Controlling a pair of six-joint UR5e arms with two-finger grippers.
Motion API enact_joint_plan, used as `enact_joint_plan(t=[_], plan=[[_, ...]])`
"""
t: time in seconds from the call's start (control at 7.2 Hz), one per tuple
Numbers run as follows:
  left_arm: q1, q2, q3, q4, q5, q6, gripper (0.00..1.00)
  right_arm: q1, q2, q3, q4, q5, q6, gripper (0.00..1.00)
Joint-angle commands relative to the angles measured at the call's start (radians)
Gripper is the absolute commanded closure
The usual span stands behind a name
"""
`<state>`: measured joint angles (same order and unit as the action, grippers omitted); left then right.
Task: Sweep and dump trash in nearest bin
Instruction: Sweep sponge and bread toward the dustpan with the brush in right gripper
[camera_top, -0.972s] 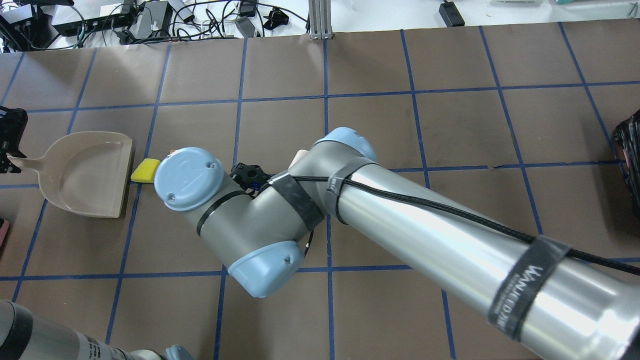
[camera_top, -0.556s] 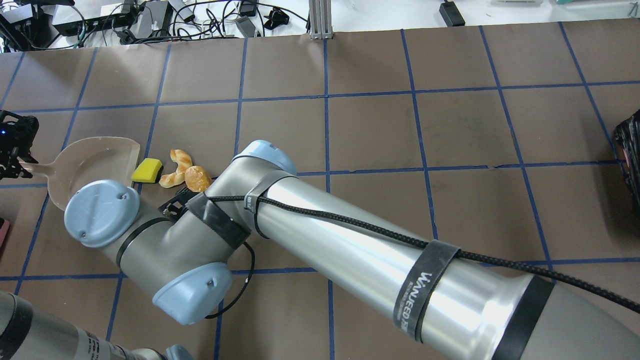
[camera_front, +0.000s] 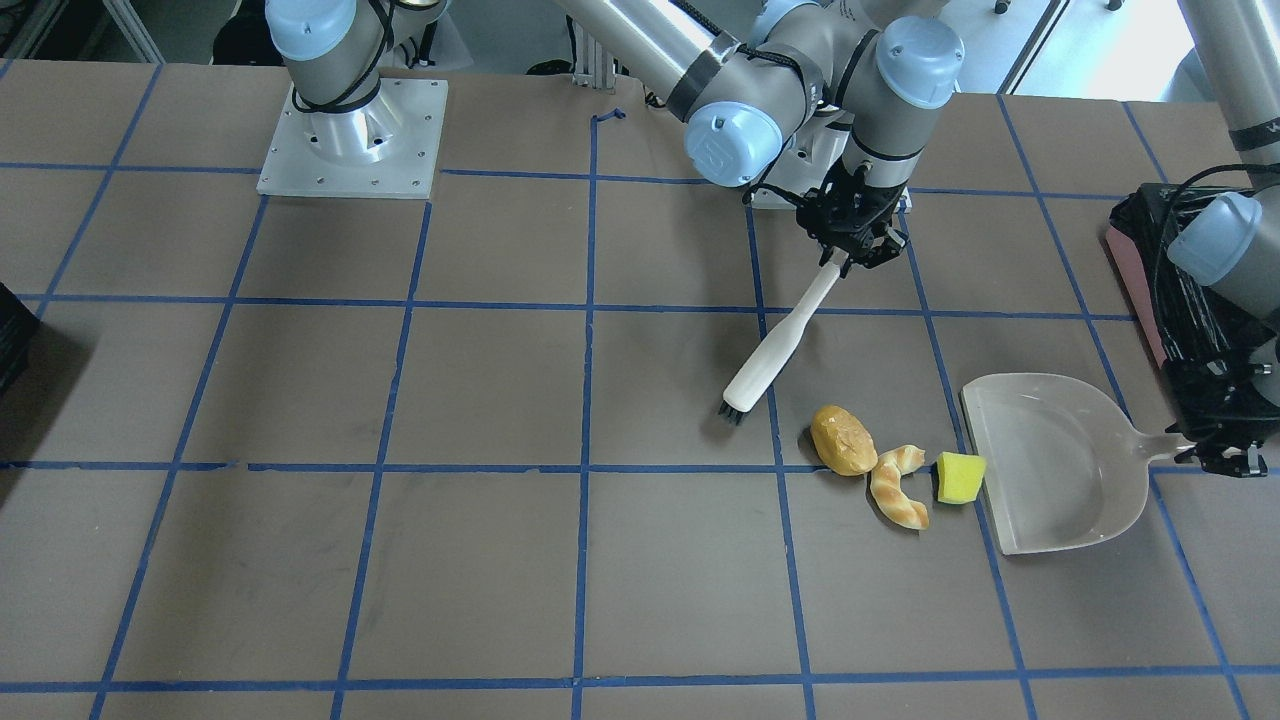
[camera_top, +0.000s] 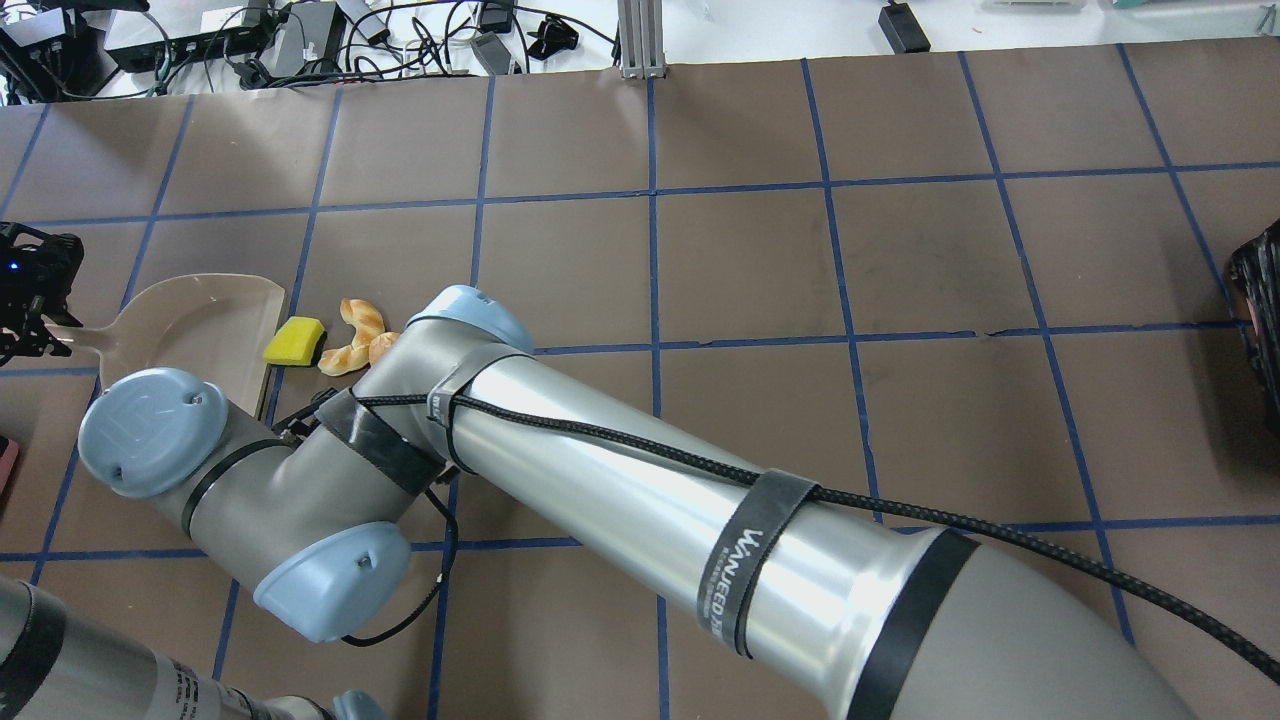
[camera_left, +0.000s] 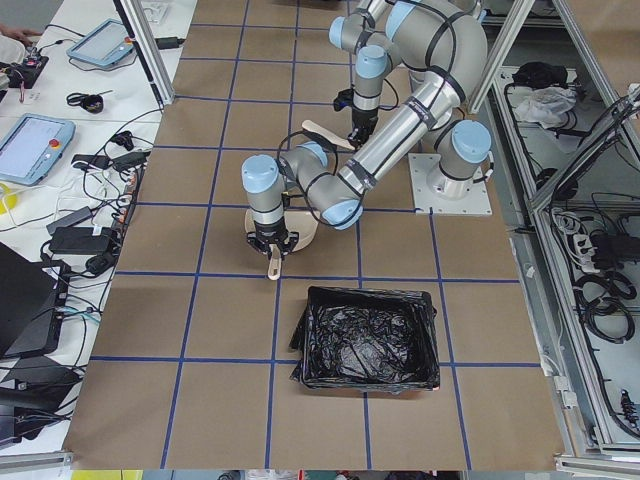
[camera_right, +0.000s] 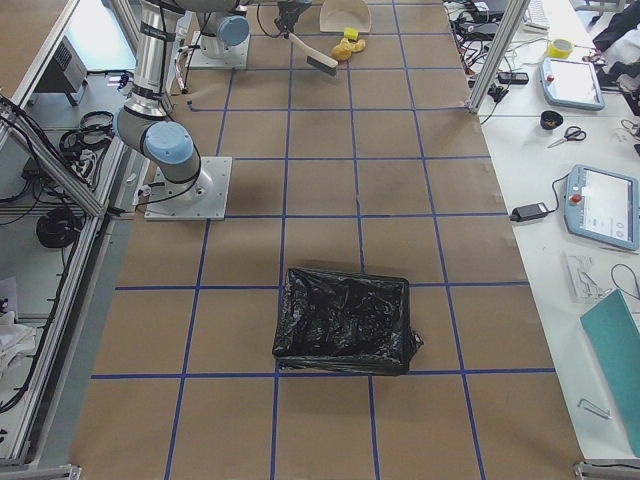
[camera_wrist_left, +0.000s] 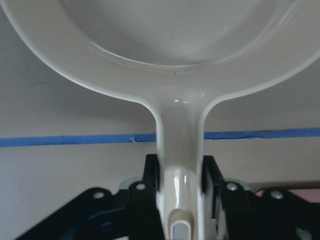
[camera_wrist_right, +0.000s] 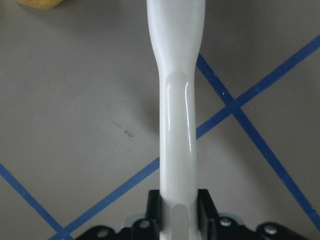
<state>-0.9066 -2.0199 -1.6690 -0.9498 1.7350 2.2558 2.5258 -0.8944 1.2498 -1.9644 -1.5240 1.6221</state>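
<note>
The golden-brown potato lump (camera_front: 843, 440), the tan croissant twist (camera_front: 898, 487) and the yellow-green sponge cube (camera_front: 960, 477) lie in a row on the table. The cube touches the lip of the beige dustpan (camera_front: 1060, 460). My left gripper (camera_front: 1215, 455) is shut on the dustpan's handle (camera_wrist_left: 177, 150). My right gripper (camera_front: 852, 245) is shut on the white brush's handle (camera_wrist_right: 177, 125). The brush's bristles (camera_front: 732, 410) are at the table, a short way from the potato on the side away from the dustpan. The pink bin with the black bag (camera_front: 1140, 270) stands just behind the left gripper.
In the overhead view my right arm (camera_top: 600, 480) covers part of the potato and the brush. A second black-bagged container (camera_right: 345, 320) stands far off at the table's other end (camera_top: 1260, 320). Cables and devices lie beyond the far edge.
My right arm has swung left and back toward the robot, uncovering the croissant and part of the potato. The dustpan has shifted slightly toward the cube. The trash has stayed in place.
</note>
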Motion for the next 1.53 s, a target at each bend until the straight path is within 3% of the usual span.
enact_joint_plan(t=[0.0,0.97,1.39], plan=[[-0.005,-0.006,0.0,0.005,0.0,0.014,1.0,0.001,0.02,-0.024,0.002,0.007,-0.004,1.0],[-0.008,-0.011,0.0,0.005,-0.002,0.014,1.0,0.001,0.129,-0.159,-0.023,0.053,-0.163,1.0],[-0.009,-0.011,0.0,0.005,0.0,0.014,1.0,-0.001,0.14,-0.17,-0.031,0.053,-0.331,1.0]])
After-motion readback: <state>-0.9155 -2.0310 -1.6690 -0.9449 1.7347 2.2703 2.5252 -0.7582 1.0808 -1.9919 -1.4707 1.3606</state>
